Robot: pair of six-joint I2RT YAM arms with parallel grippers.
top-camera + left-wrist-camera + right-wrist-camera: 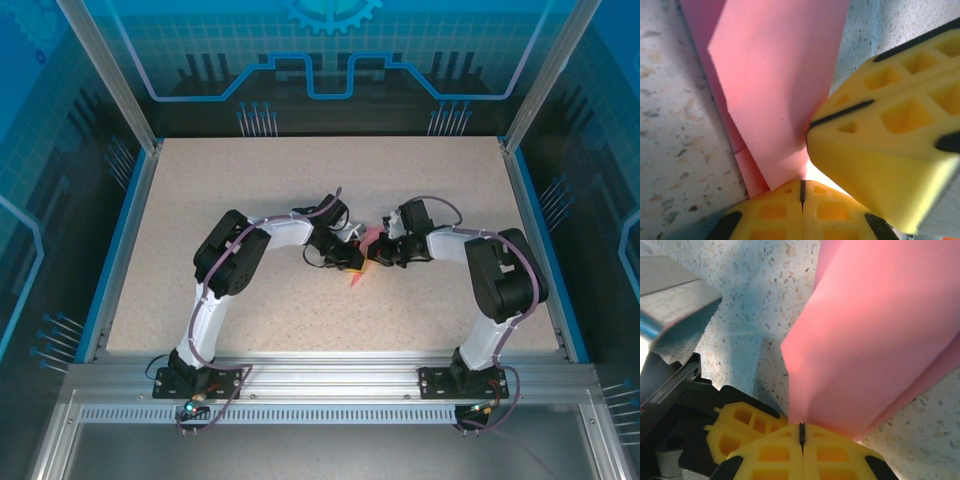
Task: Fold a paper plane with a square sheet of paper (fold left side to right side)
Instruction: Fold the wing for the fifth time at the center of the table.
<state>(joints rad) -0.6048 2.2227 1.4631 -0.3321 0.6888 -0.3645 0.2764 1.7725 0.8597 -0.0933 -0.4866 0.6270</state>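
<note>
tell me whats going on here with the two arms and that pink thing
Two robot arms meet near the middle of the table, working on a folded sheet of pink paper. The left gripper and the right gripper are both shut, pinching the paper side by side with their yellow fingers almost touching. One flap is raised while another layer lies on the table. It is not a finished plane yet.

The pink-red paper (366,246), plain and unmarked, is folded into narrow overlapping layers with sharp creases. It sits mid-table (300,200), its upper flap lifted steeply above a layer lying flat.
</note>
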